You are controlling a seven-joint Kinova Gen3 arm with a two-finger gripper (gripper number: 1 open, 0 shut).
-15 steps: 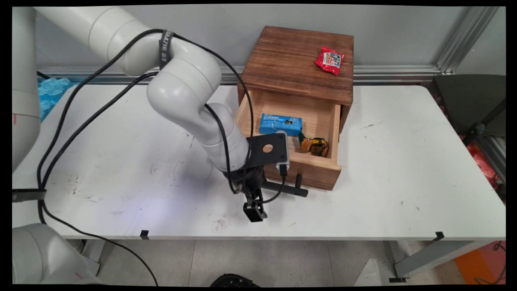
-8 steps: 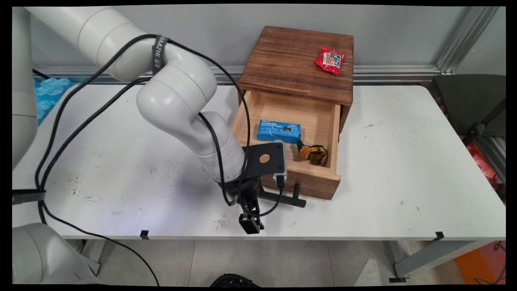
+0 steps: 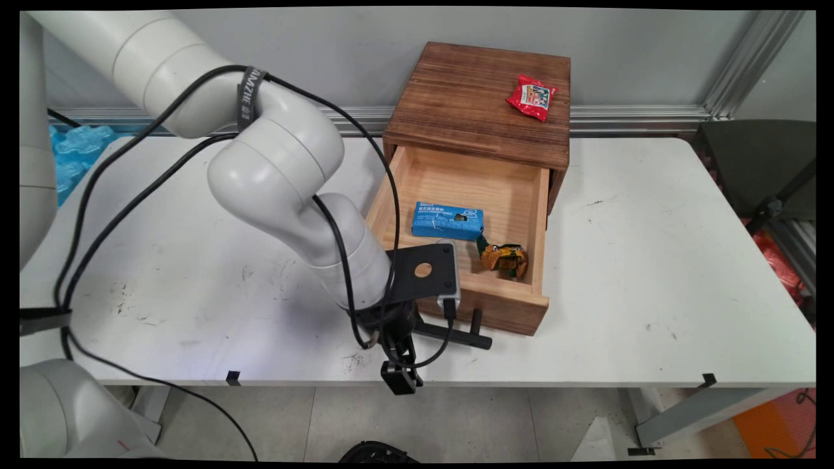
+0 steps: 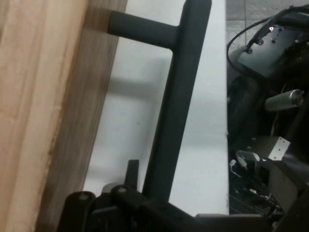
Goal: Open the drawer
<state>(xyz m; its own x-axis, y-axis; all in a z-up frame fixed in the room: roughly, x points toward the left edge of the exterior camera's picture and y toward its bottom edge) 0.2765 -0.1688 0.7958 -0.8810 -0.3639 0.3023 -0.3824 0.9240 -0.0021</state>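
A dark wooden cabinet (image 3: 475, 98) stands at the back of the white table (image 3: 651, 260), its light wooden drawer (image 3: 515, 312) pulled out. The drawer holds a blue box (image 3: 447, 221) and a crumpled gold wrapper (image 3: 503, 257). My gripper (image 3: 417, 329) is open at the left end of the drawer's black bar handle (image 3: 466, 337), close to the table's near edge. In the hand view the handle (image 4: 178, 111) runs down into my gripper (image 4: 154, 193), with the drawer front (image 4: 63, 121) to its left. A red snack packet (image 3: 532, 98) lies on the cabinet's top.
The table's near edge (image 3: 521, 384) lies just below the handle, with the floor beyond it. Black cables (image 3: 98, 195) hang from the arm over the table's left half. Blue plastic (image 3: 78, 150) sits at the far left behind the table.
The gripper has moved toward the table's near edge with the handle, and the drawer has slid further out. The blue box and wrapper rode along inside it.
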